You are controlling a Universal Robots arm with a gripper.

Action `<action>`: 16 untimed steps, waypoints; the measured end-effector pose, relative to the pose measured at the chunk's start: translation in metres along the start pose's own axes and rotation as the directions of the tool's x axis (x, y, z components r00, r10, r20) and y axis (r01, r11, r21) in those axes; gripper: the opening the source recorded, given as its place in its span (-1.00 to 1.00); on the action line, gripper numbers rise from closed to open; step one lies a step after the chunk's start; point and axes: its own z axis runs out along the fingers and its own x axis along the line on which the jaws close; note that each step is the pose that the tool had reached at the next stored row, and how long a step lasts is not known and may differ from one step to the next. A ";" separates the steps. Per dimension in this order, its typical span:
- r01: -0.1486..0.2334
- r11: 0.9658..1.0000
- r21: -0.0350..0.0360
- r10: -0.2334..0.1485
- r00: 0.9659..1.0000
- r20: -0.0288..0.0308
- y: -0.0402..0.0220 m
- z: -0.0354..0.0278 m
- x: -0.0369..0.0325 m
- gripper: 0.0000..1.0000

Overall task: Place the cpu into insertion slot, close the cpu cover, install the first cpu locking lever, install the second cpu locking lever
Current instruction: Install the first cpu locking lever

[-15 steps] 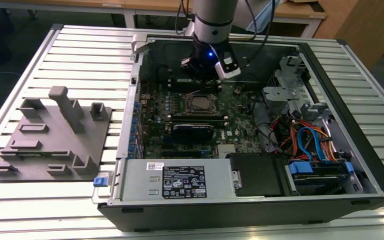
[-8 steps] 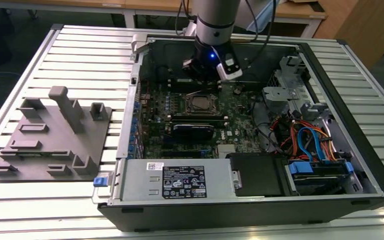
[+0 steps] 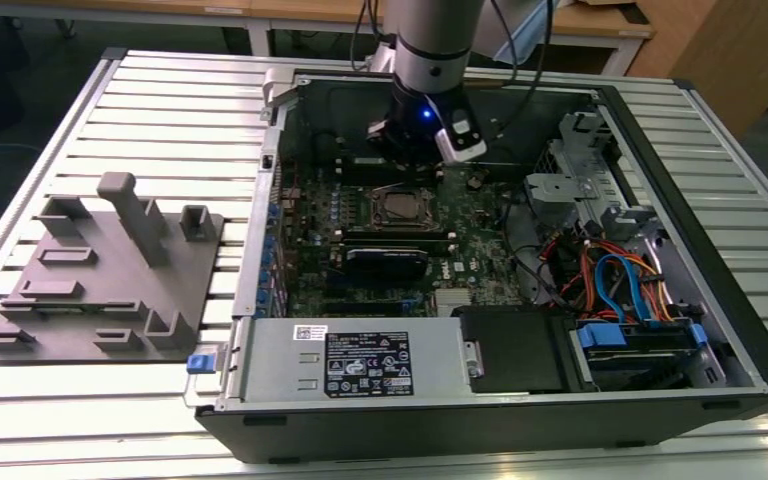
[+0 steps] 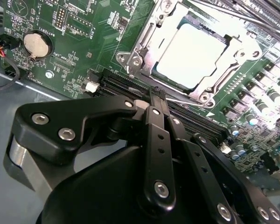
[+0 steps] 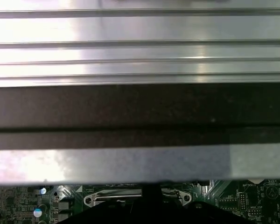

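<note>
Cpu (image 4: 191, 53) lies seated in the motherboard socket, its bright metal top facing up. Around it, from the biggest down: a slatted metal table (image 3: 157, 100) carries an open computer case (image 3: 744, 330) and, on the exterior view's left, a grey fixture plate (image 3: 91, 300). The arm (image 3: 431, 40) reaches down into the case over the green motherboard (image 4: 84, 60). The pincer (image 4: 157, 95) is clenched with nothing between its tips, just beside the socket's edge; whether it touches anything I cannot tell. The cpu cover (image 4: 142, 44) lies flat around the chip, its cut-out framing the metal top.
</note>
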 end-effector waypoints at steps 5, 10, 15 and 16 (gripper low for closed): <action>0.000 1.000 0.000 0.000 1.000 0.000 -0.0002 0.0019 -0.0011 -0.79; -0.006 1.000 0.000 0.006 1.000 0.001 -0.0003 0.0032 -0.0020 -0.79; -0.007 1.000 0.000 0.007 1.000 0.001 -0.0005 0.0051 -0.0024 -0.79; -0.007 1.000 0.000 0.007 1.000 0.001 -0.0005 0.0056 -0.0025 -0.79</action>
